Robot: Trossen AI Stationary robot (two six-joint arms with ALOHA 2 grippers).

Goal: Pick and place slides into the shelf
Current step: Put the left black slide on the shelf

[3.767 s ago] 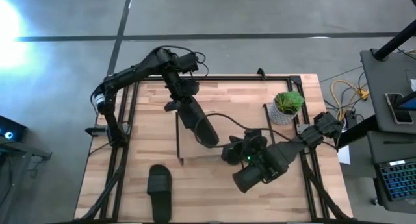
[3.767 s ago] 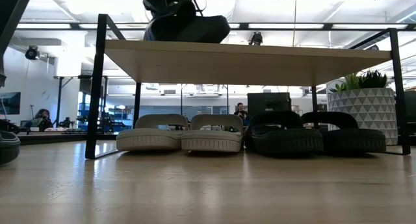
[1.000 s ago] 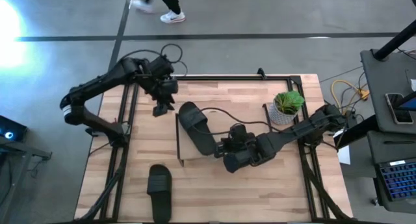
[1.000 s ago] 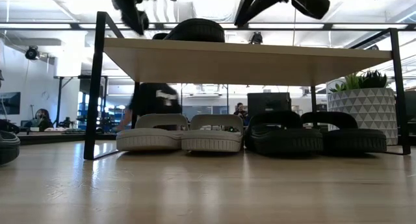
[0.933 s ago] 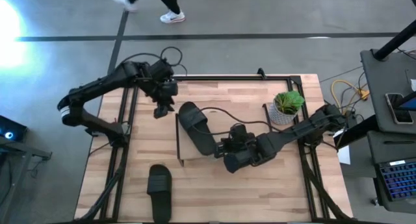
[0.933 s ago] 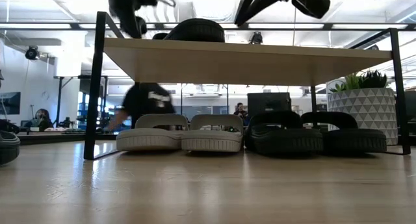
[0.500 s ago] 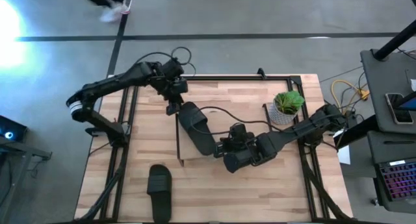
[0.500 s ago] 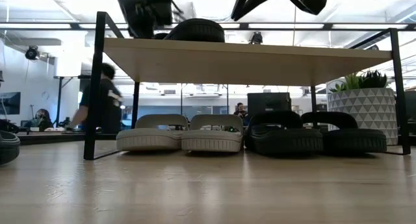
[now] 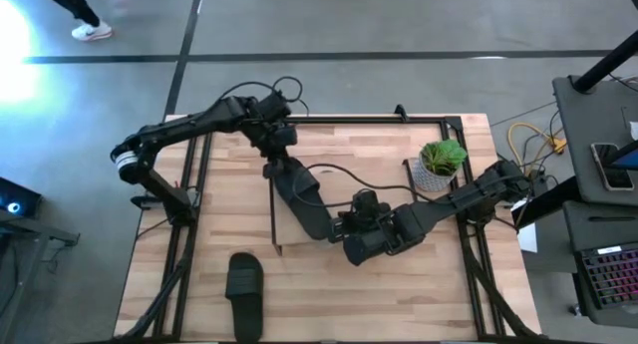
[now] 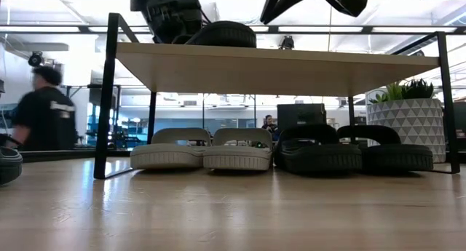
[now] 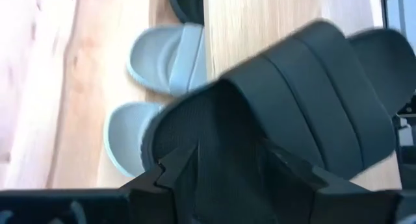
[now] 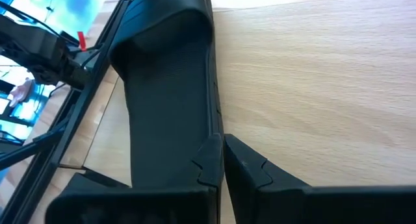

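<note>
Shelf (image 10: pixel 277 65): standing on the wooden table (image 9: pixel 199 264), light-wood top board carried on thin black wire legs.
Slide on top board (image 9: pixel 302 199): black, lying slantwise across the board's left part, strap end pointing toward the left arm; showing in the low view as a dark hump on the board.
Left gripper (image 9: pixel 273 168): hanging over the strap end of that slide, fingers (image 11: pixel 172 169) standing apart on either side of the sole's end; whether they are touching it cannot be told.
Right gripper (image 9: pixel 342 227): sitting over the middle of the board, beside the slide's other end, fingers (image 12: pixel 250 165) pressed together and gripping nothing, one fingertip lying against the sole's edge.
Grey slides (image 10: pixel 200 149): one pair resting side by side under the board, toward its left.
Black pair under the shelf (image 10: pixel 353 148): sitting just right of the grey pair.
Loose black slide (image 9: pixel 244 294): lying alone on the table's near-left part, well apart from the shelf.
Potted plant (image 9: pixel 440 163): standing just beside the shelf's right end.
Person (image 10: pixel 40 113): passing in the room beyond the table.
</note>
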